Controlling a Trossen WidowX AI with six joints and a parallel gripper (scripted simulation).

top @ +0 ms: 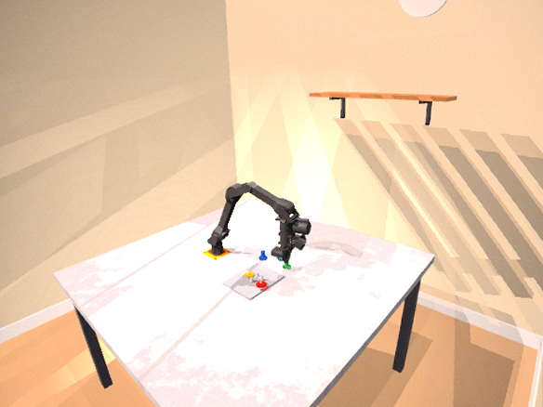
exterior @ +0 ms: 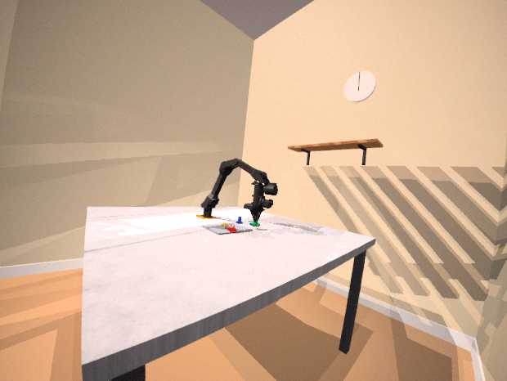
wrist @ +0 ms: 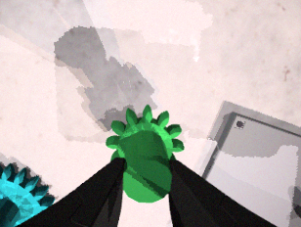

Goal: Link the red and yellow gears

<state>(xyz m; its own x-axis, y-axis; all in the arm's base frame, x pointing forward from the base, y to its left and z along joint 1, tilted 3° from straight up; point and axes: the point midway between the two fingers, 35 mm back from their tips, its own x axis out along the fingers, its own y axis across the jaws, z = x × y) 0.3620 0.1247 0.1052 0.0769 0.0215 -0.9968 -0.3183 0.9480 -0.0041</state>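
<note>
My gripper (wrist: pixel 146 168) (top: pixel 287 261) is shut on the tall hub of the green gear (top: pixel 286 266) (exterior: pixel 255 224) (wrist: pixel 148 128), which is upright at the table surface beside the board. The grey board (top: pixel 250 294) (exterior: pixel 221 232) (wrist: pixel 254 171) carries the red gear (top: pixel 260 284) (exterior: pixel 231 230) and the yellow gear (top: pixel 249 274) (exterior: pixel 222 225), with light pegs between and beside them. The blue gear (top: pixel 263 255) (exterior: pixel 240 220) stands behind the board. The cyan gear (top: pixel 279 258) (wrist: pixel 21 198) stands close to the green one, partly hidden by the gripper in the top and exterior views.
The arm's base stands on an orange-yellow plate (top: pixel 210 254) (exterior: pixel 199 217) at the back left of the board. The board's nearest corner lies to the right of the fingers in the wrist view. The table (top: pixel 200 337) (exterior: pixel 163 278) extends around the board.
</note>
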